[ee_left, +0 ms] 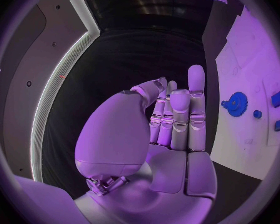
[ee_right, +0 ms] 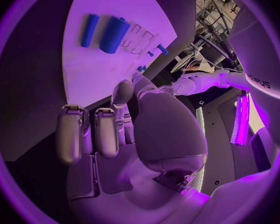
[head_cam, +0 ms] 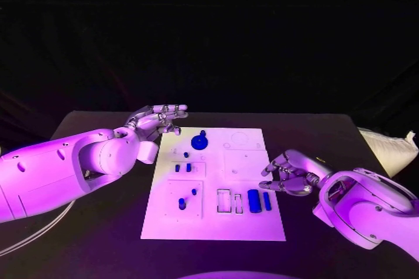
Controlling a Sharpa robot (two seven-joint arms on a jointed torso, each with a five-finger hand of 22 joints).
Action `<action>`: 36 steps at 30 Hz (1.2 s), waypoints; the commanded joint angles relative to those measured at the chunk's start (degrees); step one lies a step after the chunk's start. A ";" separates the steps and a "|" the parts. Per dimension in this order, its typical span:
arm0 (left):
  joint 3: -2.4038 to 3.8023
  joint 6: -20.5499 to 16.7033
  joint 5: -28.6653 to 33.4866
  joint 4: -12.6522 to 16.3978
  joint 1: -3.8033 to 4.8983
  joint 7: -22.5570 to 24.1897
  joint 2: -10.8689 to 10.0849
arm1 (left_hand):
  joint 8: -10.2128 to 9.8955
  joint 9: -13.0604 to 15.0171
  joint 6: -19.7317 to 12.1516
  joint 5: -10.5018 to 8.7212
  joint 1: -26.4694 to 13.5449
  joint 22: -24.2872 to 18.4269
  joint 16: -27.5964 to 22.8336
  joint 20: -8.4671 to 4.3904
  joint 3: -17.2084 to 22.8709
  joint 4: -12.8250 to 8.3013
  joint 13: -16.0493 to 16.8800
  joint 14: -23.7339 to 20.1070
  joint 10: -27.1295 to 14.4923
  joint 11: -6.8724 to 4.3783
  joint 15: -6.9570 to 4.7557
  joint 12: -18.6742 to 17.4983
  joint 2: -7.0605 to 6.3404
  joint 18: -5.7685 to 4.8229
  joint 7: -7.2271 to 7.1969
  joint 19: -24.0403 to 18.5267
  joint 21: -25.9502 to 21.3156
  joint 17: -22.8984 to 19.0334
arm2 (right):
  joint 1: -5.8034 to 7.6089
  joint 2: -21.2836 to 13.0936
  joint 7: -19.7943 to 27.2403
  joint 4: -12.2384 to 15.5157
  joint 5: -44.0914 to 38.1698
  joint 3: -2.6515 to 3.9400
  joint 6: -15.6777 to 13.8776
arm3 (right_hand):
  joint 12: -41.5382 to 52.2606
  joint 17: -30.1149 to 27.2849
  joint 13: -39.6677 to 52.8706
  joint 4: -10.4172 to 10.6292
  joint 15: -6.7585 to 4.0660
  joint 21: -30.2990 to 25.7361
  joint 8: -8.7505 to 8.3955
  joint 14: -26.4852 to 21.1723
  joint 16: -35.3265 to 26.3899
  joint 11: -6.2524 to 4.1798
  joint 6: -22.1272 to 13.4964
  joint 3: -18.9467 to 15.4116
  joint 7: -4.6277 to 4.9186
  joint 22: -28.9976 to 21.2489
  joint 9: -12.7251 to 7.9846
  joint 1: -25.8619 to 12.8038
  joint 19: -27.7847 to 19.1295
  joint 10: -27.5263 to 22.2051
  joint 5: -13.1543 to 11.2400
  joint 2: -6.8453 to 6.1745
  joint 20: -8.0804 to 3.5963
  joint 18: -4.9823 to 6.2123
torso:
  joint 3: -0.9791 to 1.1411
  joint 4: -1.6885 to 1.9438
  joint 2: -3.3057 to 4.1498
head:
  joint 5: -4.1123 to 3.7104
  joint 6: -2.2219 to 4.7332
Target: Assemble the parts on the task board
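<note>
The board [head_cam: 215,224] lay in the middle of the table [head_cam: 87,242], with a gear [head_cam: 200,141] near its far end, small parts [head_cam: 183,167] along its left half and two bars [head_cam: 254,201] near its right edge. The left hand [head_cam: 157,121] hovered by the board's far left corner, empty, fingers straight and loosely apart. The right hand [head_cam: 288,175] hung just off the right edge, beside the bars, fingers curled but holding nothing.

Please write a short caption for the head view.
Both hands, left and right, hover empty beside the task board with blue parts.
</note>
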 commanded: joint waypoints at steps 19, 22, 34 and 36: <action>-0.23 1.23 -0.22 0.10 0.02 0.29 -0.03 | 0.09 -0.07 -0.37 0.23 -0.27 -0.06 -0.16 0.13 -0.10 -0.22 -0.06 -0.42 -0.43 0.08 -0.02 0.26 0.56 1.06 0.04 -0.28 -0.32 -0.04 | -2.87 3.80 -13.56 -0.65 -9.05 -0.44 7.17 | 15.73 7.68 20.27 4.90 0.46 2.24 2.34 4.68 3.11 0.74 -1.02 -10.01 -0.43 3.52 1.62 -2.24 1.46 -0.60 2.76 2.28 0.02 -1.22 | -0.09 -0.30 -0.11 | -0.67 -0.67; -0.24 1.24 -0.22 0.11 0.02 0.27 -0.07 | 0.09 -0.07 -0.37 0.23 -0.27 -0.06 -0.16 0.13 -0.10 -0.22 -0.06 -0.42 -0.43 0.08 -0.02 0.26 0.56 1.06 0.04 -0.28 -0.32 -0.04 | -3.34 4.53 -13.61 -1.04 -9.61 -0.45 7.49 | 15.85 7.68 20.49 4.89 0.46 2.25 2.41 4.68 3.11 0.74 -1.04 -10.17 -0.44 3.54 1.69 -2.10 1.46 -0.59 2.74 2.37 0.02 -1.22 | -0.10 -0.32 -0.13 | -0.49 -0.71; -0.24 1.25 -0.22 0.21 0.02 0.17 -0.22 | 0.09 -0.07 -0.37 0.23 -0.27 -0.06 -0.16 0.13 -0.10 -0.22 -0.06 -0.42 -0.43 0.08 -0.02 0.26 0.56 1.06 0.04 -0.28 -0.32 -0.04 | -3.99 7.01 -14.13 -2.95 -11.73 -0.44 9.98 | 16.91 8.00 22.18 4.56 0.50 2.33 2.89 4.70 3.31 0.76 -1.23 -10.94 -0.41 3.68 2.11 -0.16 1.43 -0.38 2.41 3.00 0.06 -1.24 | -0.07 -0.41 -0.13 | -0.36 -0.86; -0.25 1.25 -0.22 0.23 0.02 0.15 -0.28 | 0.09 -0.07 -0.37 0.23 -0.27 -0.06 -0.16 0.13 -0.10 -0.22 -0.06 -0.42 -0.43 0.08 -0.02 0.26 0.56 1.06 0.04 -0.28 -0.32 -0.04 | -4.25 7.66 -14.20 -3.48 -11.91 -0.44 10.13 | 16.86 8.00 22.25 4.68 0.50 2.34 3.00 4.70 3.31 0.76 -1.20 -11.07 -0.42 3.70 2.19 -0.15 1.42 -0.43 2.60 3.27 0.07 -1.24 | -0.03 -0.40 -0.08 | -0.29 -0.87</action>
